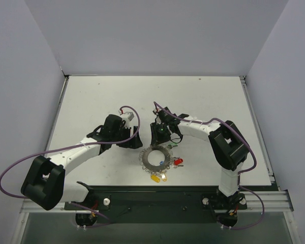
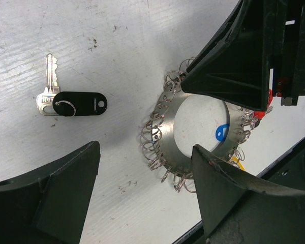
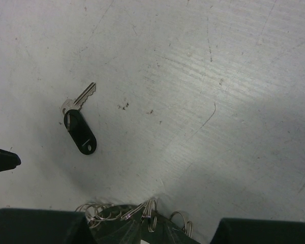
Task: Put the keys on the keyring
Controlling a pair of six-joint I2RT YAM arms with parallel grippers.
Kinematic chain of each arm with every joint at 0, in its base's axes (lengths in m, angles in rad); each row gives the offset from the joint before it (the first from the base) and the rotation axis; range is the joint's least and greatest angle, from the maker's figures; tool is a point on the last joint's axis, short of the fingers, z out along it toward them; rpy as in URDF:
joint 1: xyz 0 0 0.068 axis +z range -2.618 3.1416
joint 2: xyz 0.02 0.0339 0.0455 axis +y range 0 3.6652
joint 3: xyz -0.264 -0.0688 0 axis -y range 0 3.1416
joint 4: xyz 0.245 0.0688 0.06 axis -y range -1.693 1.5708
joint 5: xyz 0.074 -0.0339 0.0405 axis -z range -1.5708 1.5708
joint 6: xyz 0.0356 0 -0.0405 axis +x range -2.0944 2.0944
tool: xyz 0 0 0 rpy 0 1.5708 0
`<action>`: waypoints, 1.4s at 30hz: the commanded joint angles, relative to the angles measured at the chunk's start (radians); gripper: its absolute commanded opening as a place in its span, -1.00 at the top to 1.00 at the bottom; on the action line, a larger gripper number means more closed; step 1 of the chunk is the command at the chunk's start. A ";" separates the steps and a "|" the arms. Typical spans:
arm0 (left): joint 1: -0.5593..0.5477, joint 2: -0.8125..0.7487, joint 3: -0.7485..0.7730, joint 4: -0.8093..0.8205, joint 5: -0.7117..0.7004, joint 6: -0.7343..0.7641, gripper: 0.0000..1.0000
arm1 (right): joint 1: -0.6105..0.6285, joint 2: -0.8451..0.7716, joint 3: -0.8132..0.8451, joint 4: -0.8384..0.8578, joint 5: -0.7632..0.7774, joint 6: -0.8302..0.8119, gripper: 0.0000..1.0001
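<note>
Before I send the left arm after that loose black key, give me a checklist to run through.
1. The black key lies alone on the table, apart from the keyring: ok.
2. The left gripper is open with nothing in it: ok.
3. Bare table between the left gripper and the black key: ok.
4. The keyring lies flat on the table: ok.
5. The right gripper has a firm hold on the keyring: cannot tell; it sits over the rim.
</note>
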 commanded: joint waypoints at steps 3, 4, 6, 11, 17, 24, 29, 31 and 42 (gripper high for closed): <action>0.003 -0.007 0.000 0.008 -0.001 0.016 -0.64 | 0.005 0.035 0.007 0.001 -0.005 -0.001 0.52; 0.003 -0.009 0.000 0.008 -0.001 0.016 -0.64 | 0.005 0.036 0.006 0.001 -0.003 -0.003 0.53; 0.003 -0.010 -0.002 0.007 -0.003 0.016 -0.64 | 0.005 0.036 0.004 0.008 -0.006 -0.001 0.54; 0.003 -0.010 -0.002 0.007 -0.004 0.016 -0.64 | 0.007 0.039 0.001 0.015 -0.011 -0.001 0.56; 0.003 -0.013 0.000 0.007 -0.004 0.016 -0.64 | 0.010 0.042 0.006 0.025 -0.014 0.000 0.65; 0.003 -0.036 0.007 -0.010 -0.013 0.020 -0.63 | 0.007 0.001 0.004 0.015 -0.018 -0.027 1.00; 0.003 -0.082 0.017 -0.023 -0.016 0.026 -0.63 | 0.001 -0.059 0.007 -0.006 -0.023 -0.079 1.00; 0.003 -0.113 0.023 -0.023 -0.016 0.029 -0.63 | -0.001 -0.093 0.013 -0.026 -0.041 -0.127 1.00; 0.003 -0.303 0.060 0.028 0.091 0.059 -0.63 | -0.010 -0.316 0.042 -0.106 -0.276 -0.381 1.00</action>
